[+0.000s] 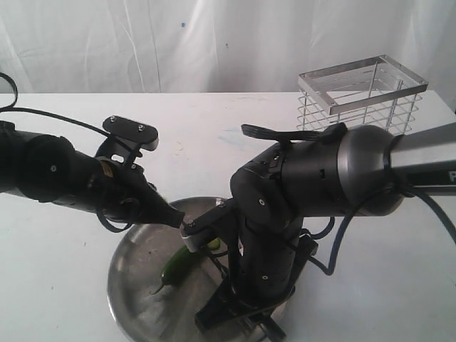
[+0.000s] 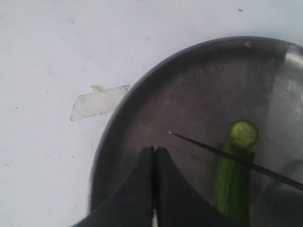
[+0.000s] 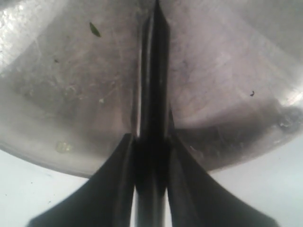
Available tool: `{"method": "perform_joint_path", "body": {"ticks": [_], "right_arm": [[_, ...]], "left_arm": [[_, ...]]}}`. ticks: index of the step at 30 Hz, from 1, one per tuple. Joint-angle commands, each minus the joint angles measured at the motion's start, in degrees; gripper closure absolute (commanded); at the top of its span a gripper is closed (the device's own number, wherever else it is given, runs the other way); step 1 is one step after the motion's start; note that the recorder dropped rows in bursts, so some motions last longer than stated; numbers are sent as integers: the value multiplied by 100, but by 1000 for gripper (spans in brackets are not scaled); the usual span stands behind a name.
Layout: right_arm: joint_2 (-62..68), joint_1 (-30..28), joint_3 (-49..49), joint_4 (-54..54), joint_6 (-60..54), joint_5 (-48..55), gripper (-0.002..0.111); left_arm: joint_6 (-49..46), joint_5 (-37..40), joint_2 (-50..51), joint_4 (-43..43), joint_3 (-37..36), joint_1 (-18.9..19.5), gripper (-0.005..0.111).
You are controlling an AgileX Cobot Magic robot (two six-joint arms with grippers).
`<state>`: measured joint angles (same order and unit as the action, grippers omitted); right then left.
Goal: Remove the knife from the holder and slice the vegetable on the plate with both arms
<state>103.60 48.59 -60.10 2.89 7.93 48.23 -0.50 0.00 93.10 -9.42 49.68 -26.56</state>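
White table (image 2: pixel 47 47), plate (image 2: pixel 189 85) — left fingers (image 2: pixel 147 163) clenched empty; right fingers (image 3: pixel 129 144) clamp knife (image 3: pixel 154 71) across vegetable (image 2: pixel 229 194).

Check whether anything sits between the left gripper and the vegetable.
Yes: the tip of the knife lies between the shut left gripper and the vegetable. The knife blade crosses the vegetable near its cut end, into that gap.

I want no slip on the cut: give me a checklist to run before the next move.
1. Grip of the right end effector on the knife: ok.
2. Line of the knife across the vegetable, behind its cut end: ok.
3. Hold of the left end effector on the vegetable: not ok; shut, empty, beside it.
4. Place of the vegetable on the plate: ok.
5. Contact of the knife with the vegetable: cannot tell.
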Motion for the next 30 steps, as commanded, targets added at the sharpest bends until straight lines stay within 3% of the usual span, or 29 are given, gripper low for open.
{"method": "perform_joint_path", "body": {"ticks": [1, 16, 22, 27, 30], "right_arm": [[-8, -5, 16, -5, 37, -20, 108], [-8, -5, 16, -16, 65, 47, 108], [-8, -5, 16, -28, 65, 36, 108], [-8, -5, 16, -38, 65, 35, 108], [-8, -5, 16, -38, 65, 35, 108]], "left_arm": [[-1, 95, 44, -32, 113, 12, 107], [-1002, 1416, 445, -173, 971, 61, 107], [-2753, 1766, 559, -1801, 981, 399, 107], [-5169, 2358, 559, -4307, 981, 969, 107], [-5945, 2683, 559, -5233, 981, 1247, 107]]}}
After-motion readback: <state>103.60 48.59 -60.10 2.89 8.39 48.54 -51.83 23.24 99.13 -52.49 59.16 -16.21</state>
